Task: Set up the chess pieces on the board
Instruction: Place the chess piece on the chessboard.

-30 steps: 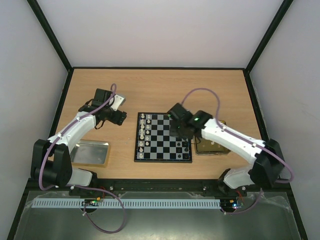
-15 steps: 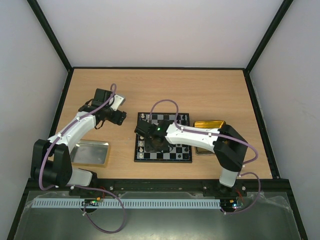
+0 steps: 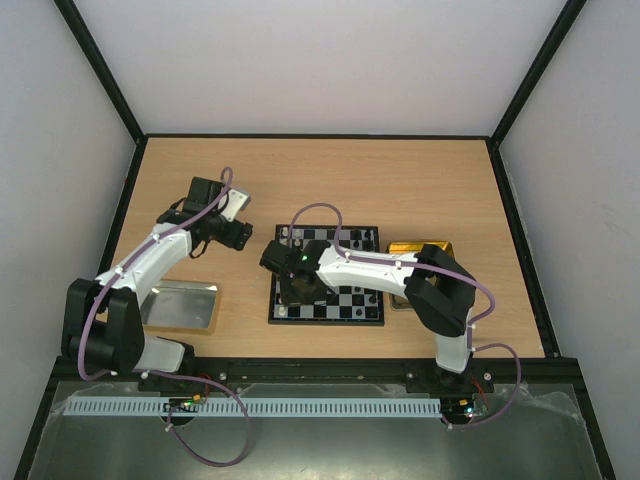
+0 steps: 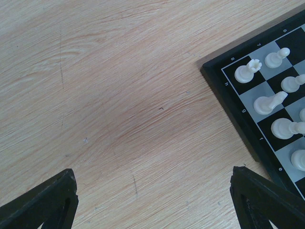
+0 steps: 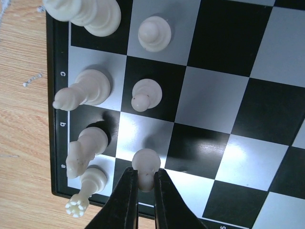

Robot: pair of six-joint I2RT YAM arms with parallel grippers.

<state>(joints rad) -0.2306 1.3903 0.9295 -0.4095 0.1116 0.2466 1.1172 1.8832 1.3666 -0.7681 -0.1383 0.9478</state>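
Observation:
The board [image 3: 350,305] lies mid-table, with white chess pieces [image 3: 286,238] along its left side. My right gripper [image 5: 145,180] is shut on a white pawn [image 5: 146,161] over the board's [image 5: 228,109] near-left corner squares, beside a white knight [image 5: 85,147] and rook [image 5: 86,187]. I cannot tell whether the pawn touches the board. From the top, the right gripper [image 3: 290,290] reaches across the board. My left gripper [image 4: 152,195] stands open over bare wood, left of the board's corner [image 4: 238,124]; several white pieces [image 4: 248,71] show there.
A silver tray [image 3: 180,305] sits near the left arm's base. A gold tray [image 3: 420,250] lies right of the board, partly hidden by the right arm. Pale walls edge the table.
The right arm has swung from the board's right side across to its left columns. The left arm has not moved.

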